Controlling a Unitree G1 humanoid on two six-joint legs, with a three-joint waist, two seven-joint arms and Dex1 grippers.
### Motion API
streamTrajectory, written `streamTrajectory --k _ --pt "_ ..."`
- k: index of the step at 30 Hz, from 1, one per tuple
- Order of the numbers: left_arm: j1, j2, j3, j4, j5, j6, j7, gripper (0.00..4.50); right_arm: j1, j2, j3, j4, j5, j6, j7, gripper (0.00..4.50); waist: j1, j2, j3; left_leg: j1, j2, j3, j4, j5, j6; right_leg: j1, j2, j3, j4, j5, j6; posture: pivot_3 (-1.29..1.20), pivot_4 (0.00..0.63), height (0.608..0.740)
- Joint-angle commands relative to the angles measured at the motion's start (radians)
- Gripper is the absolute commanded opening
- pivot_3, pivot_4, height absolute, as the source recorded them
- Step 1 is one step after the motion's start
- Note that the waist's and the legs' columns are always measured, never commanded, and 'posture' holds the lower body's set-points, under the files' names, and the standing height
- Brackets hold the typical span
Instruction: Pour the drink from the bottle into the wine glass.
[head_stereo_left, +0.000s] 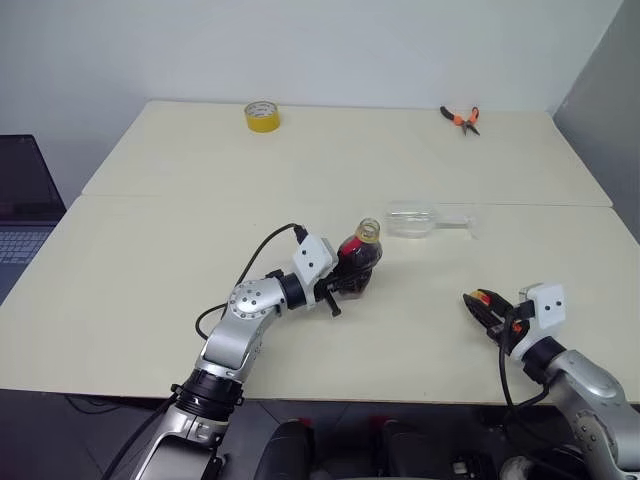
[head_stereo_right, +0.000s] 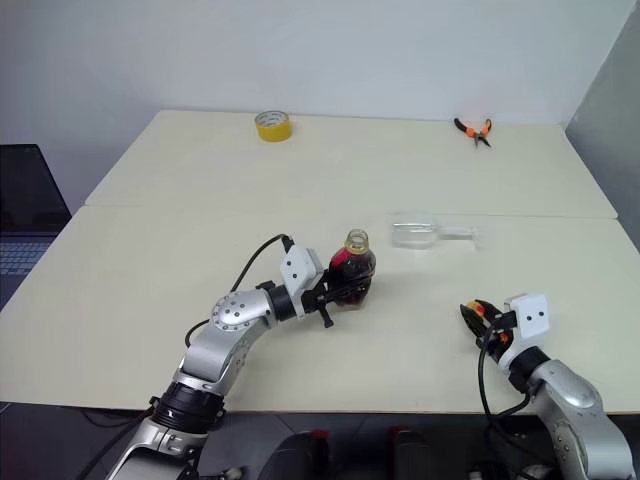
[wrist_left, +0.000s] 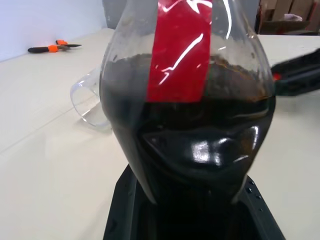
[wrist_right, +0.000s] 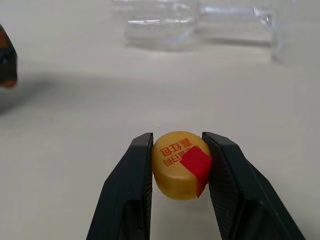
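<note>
Near the middle of the worktop (head_stereo_left: 150, 260), the left tool (head_stereo_left: 345, 285) is clamped on the uncapped bottle (head_stereo_left: 358, 258), upright and part-filled with dark drink (wrist_left: 200, 145). Just beyond the bottle, the wine glass (head_stereo_left: 415, 218) seems to lie on its side. Right of the bottle, the right tool (wrist_right: 177, 167) pinches the yellow cap (wrist_right: 180, 164).

A yellow tape roll (head_stereo_left: 262, 116) lies near the bench's (head_stereo_left: 150, 260) far edge, left of centre. Orange-handled pliers (head_stereo_left: 461, 119) lie near the far right corner. A laptop (head_stereo_left: 22, 215) sits beyond the left edge.
</note>
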Motion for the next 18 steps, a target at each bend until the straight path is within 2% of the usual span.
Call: streamTrajectory --k 1,2,7,11,12,15,18 --pt "-0.019 -0.007 0.019 -0.03 -0.007 -0.03 0.005 0.61 -0.021 0.018 -0.004 0.03 -0.04 -0.064 0.013 1.23 0.0 0.0 0.0 0.0 0.0 0.0 0.0 0.0 0.0 0.0 0.0 0.0 0.0 0.0 0.0 0.0 0.15 0.74" --pt "-0.017 -0.007 0.02 -0.032 -0.007 -0.031 0.004 0.61 -0.023 0.02 0.003 0.048 -0.056 -0.077 0.018 1.23 0.0 0.0 0.0 0.0 0.0 0.0 0.0 0.0 0.0 0.0 0.0 0.0 0.0 0.0 0.0 0.0 0.15 0.74" --pt "-0.017 -0.004 0.023 -0.036 -0.005 -0.029 0.005 0.61 -0.021 0.021 0.016 0.09 -0.081 -0.103 0.062 2.86 0.002 0.0 0.0 0.0 0.0 0.0 0.0 0.0 0.0 0.0 0.0 0.0 0.0 0.0 0.0 0.0 0.15 0.74" --pt "-0.018 -0.004 0.033 -0.035 -0.003 -0.028 0.014 0.61 -0.005 0.02 0.006 0.097 -0.082 -0.098 0.091 4.33 0.004 0.0 0.0 0.0 0.0 0.0 0.0 0.0 0.0 0.0 0.0 0.0 0.0 0.0 0.0 0.0 0.15 0.74" --pt "-0.018 -0.004 0.034 -0.035 -0.003 -0.028 0.016 0.61 -0.002 0.019 0.003 0.096 -0.082 -0.096 0.094 4.47 0.004 0.0 0.0 0.0 0.0 0.0 0.0 0.0 0.0 0.0 0.0 0.0 0.0 0.0 0.0 0.0 0.15 0.74" --pt "-0.011 -0.006 0.038 -0.042 -0.002 -0.025 0.032 0.61 0.015 0.019 -0.012 0.072 -0.06 -0.067 0.1 4.5 0.005 0.0 0.0 0.0 0.0 0.0 0.0 0.0 0.0 0.001 0.0 0.0 0.0 0.0 0.0 0.0 0.15 0.74" --pt "-0.013 -0.012 0.076 -0.032 0.0 -0.023 0.087 0.61 0.036 0.034 -0.053 -0.047 0.0 -0.058 0.09 4.5 0.006 0.0 0.0 0.0 0.0 -0.001 0.0 0.0 0.0 0.001 0.0 -0.001 0.0 0.0 0.0 0.0 0.15 0.74"
